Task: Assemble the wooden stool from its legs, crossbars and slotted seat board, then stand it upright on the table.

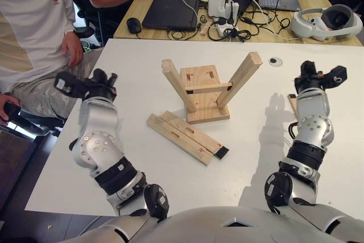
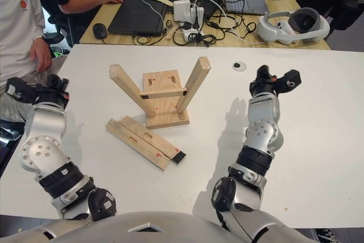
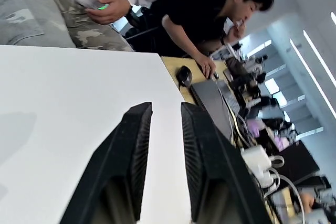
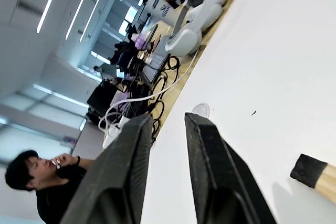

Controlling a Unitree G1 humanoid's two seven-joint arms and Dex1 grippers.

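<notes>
A partly built stool stands mid-table: the slotted seat board (image 1: 199, 77) carries two splayed legs (image 1: 177, 83) (image 1: 241, 77) joined by a crossbar (image 1: 208, 89). In front of it two loose wooden bars (image 1: 183, 136) lie side by side, one with a black end (image 1: 220, 152). Another wooden piece (image 1: 292, 103) lies half hidden behind my right arm; its black-capped end (image 4: 310, 170) shows in the right wrist view. My left gripper (image 3: 165, 109) hangs above the table's left edge and my right gripper (image 4: 168, 119) above the table's right side. Both stand shut to a narrow gap with nothing between.
A small round disc (image 1: 276, 61) lies at the back of the white table (image 1: 142, 186). Behind it a wooden desk holds laptops, cables and a headset (image 1: 327, 22). A seated person (image 1: 34, 32) is close to the table's left edge.
</notes>
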